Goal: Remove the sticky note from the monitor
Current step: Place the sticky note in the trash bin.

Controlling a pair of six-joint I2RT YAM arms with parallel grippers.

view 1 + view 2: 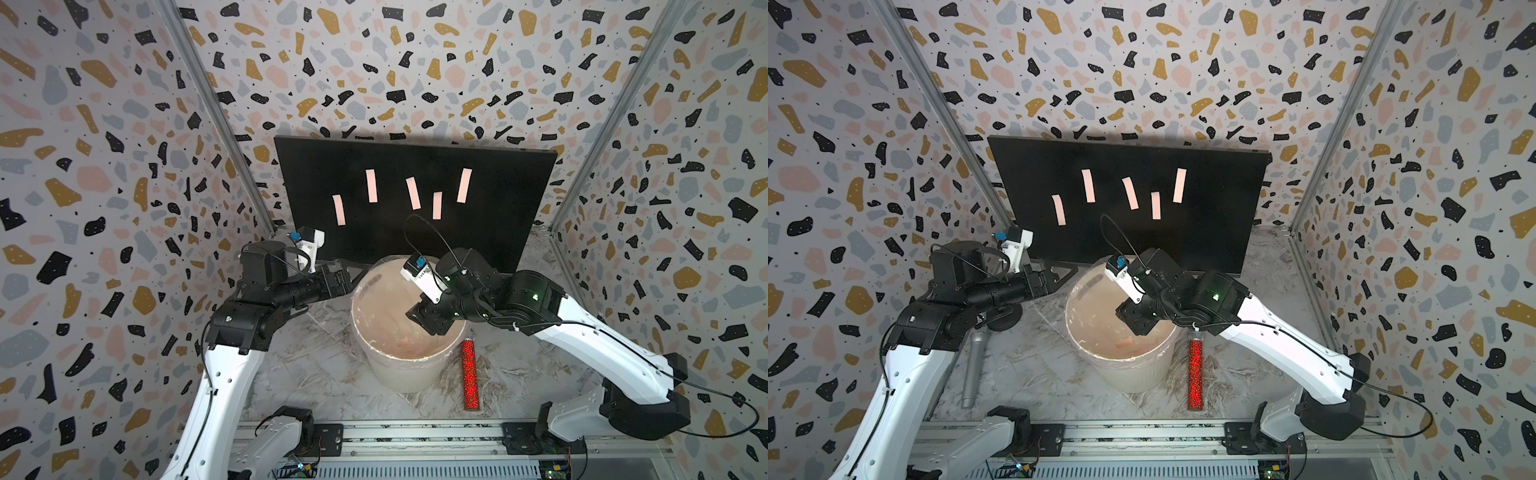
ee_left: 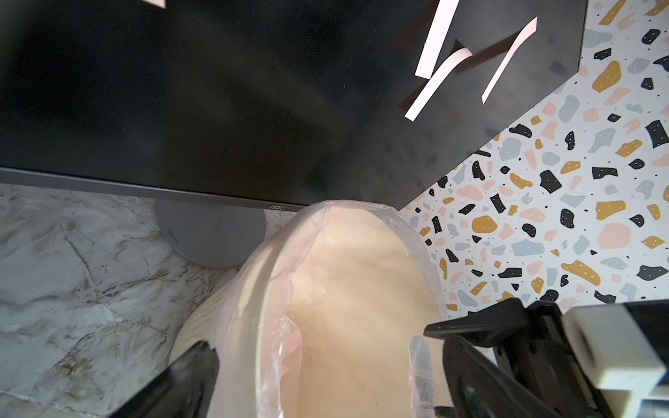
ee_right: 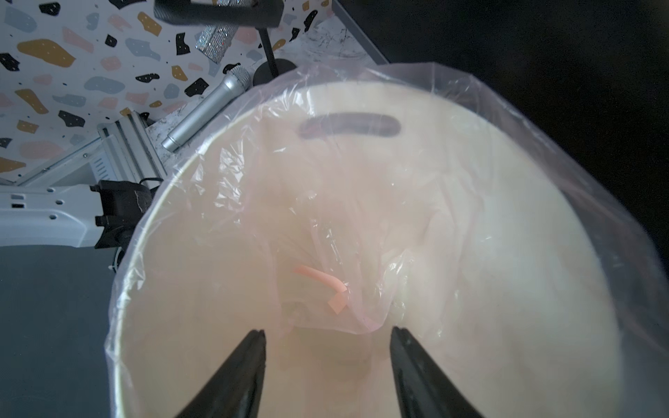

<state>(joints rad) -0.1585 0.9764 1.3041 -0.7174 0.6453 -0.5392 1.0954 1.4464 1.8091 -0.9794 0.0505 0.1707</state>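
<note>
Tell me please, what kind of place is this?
Probably a staged robot test booth, not an office: terrazzo-patterned walls close it on three sides, both arms mount on an aluminium rail, and a monitor with sticky notes stands behind a lined bin.

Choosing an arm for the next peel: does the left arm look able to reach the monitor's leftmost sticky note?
Likely yes: the open left gripper sits low in front of the monitor, nothing between it and the leftmost sticky note.

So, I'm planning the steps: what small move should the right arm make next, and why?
Probably raise the right gripper clear of the bin and up toward the monitor. Its jaws stand open, a crumpled note lies in the bin beneath them, and five notes are stuck to the screen.
</note>
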